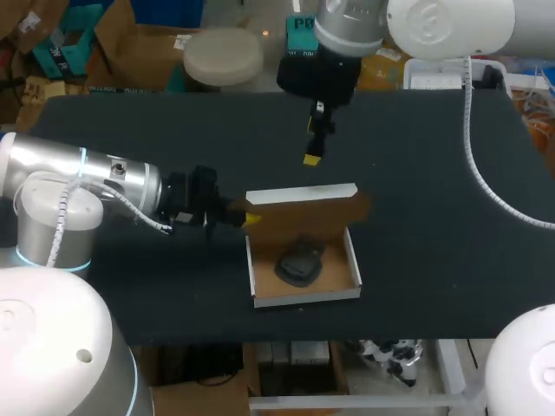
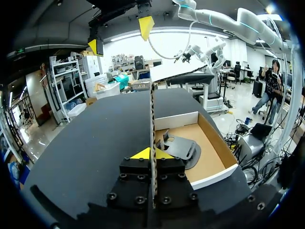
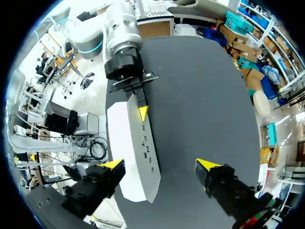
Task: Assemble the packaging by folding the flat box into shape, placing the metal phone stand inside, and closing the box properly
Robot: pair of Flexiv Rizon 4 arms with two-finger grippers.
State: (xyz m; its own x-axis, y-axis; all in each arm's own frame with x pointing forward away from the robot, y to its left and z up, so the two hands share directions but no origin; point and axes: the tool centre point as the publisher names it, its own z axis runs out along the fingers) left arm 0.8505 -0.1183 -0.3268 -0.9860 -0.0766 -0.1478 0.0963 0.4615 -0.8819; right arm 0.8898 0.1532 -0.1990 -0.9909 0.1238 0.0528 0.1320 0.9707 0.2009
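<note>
The box (image 1: 303,296) sits near the middle of the black bench (image 1: 434,217), toward its front edge. It is an open tray, white outside and brown cardboard inside. The dark metal phone stand (image 1: 299,263) lies inside the tray on its floor, closer to the left wall than the right.

The lid (image 1: 303,212) rises from the tray's back edge. In the head view its brown inner face is turned toward the tray and a white strip runs along its top.

The left arm comes in low from the left side of the bench. The left gripper (image 2: 152,153) is at the lid's left end. In the left wrist view, the thin cardboard edge stands upright between its 2 yellow-tipped fingers, which are closed on it from both sides. The tray and the stand lie just beside that gripper.

The right arm reaches in from the far side of the bench. The right gripper (image 3: 159,165) hangs above the bench just behind the box, touching nothing, with its 2 fingers spread wide open. In the right wrist view, the lid's white outer face lies ahead of those fingers, well apart from them. The left arm's fingers show at the far end of the lid.
</note>
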